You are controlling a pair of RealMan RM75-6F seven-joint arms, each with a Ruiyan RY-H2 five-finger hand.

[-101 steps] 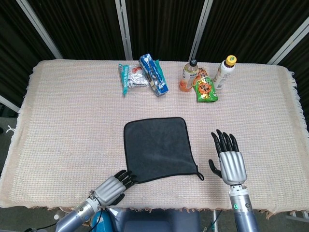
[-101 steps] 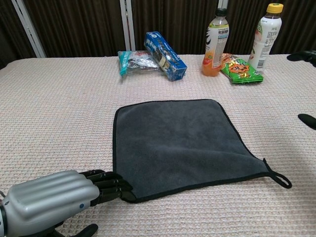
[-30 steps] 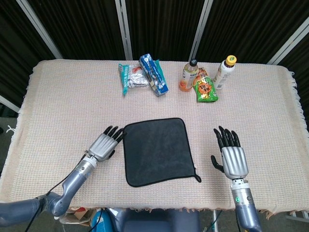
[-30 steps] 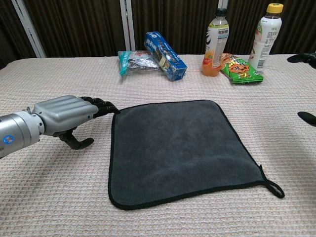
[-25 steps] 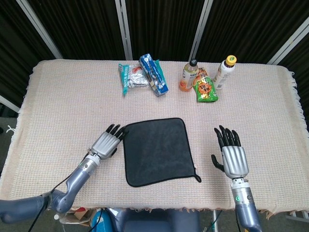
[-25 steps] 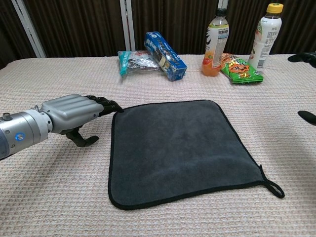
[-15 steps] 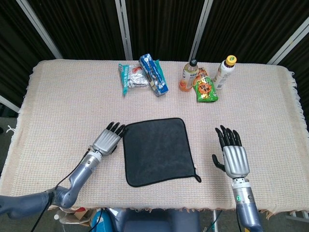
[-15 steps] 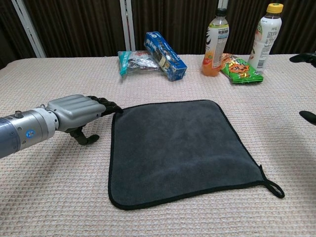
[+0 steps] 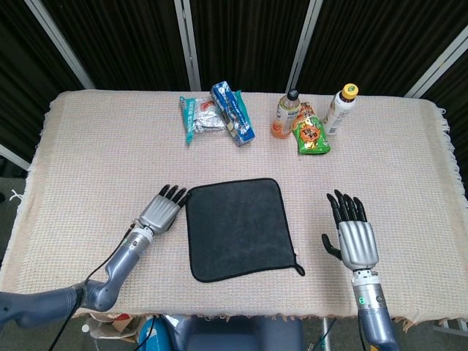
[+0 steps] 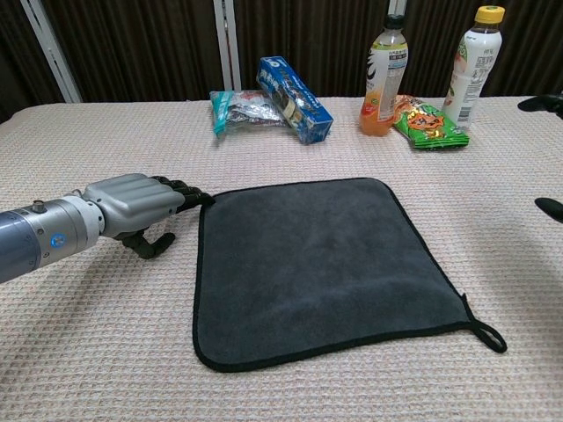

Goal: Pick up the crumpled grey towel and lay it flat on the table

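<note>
Since a few seconds back, the left hand (image 9: 162, 212) has come up from the towel's near left corner to its far left corner, and the cloth has gone from skewed with a lifted corner to lying square. That hand now rests low on the table covering (image 9: 88, 161), fingers stretched out and a little apart, holding nothing, its dark fingertips (image 10: 195, 195) right at the towel's black hem; whether they actually touch it I cannot tell.

Spread flat in the middle of the table is the grey towel (image 9: 238, 227), with its small hanging loop (image 10: 489, 335) poking out at the near right corner.

Behind the towel, along the far edge, sit a silver snack packet (image 9: 200, 117) and a blue packet (image 9: 232, 112) leaning against it. Right of those stand an orange drink bottle (image 9: 286, 115), a green pouch (image 9: 310, 134) and a white bottle with a yellow cap (image 9: 339, 108).

Right of the towel, and well clear of it, the right hand (image 9: 352, 234) is held flat with fingers spread, empty.
</note>
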